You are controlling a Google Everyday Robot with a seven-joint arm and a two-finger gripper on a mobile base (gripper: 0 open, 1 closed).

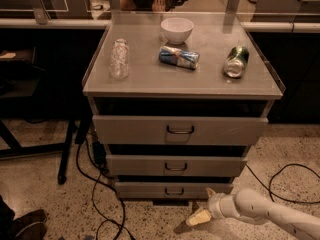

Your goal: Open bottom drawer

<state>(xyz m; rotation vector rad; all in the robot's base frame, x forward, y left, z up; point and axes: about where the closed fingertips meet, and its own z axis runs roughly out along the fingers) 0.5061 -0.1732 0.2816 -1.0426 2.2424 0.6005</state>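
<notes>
The bottom drawer [172, 189] is the narrowest grey front of three, low under the cabinet, with a small dark wire handle [174, 191]. It stands only slightly out; its tray is hidden. My gripper [204, 207] is near the floor, just in front and to the right of the drawer's front, right of the handle and apart from it. One pale finger [198, 217] points down-left and another [210, 191] points up toward the drawer's right end. My white arm [272, 213] comes in from the lower right.
The middle drawer [175, 165] and top drawer [179, 129] sit above. On the cabinet top [150, 79] lie a clear bottle [119, 58], a white bowl [176, 30], a blue can [179, 57] and a green can [236, 61]. Black cables [95, 184] run on the floor at left and right.
</notes>
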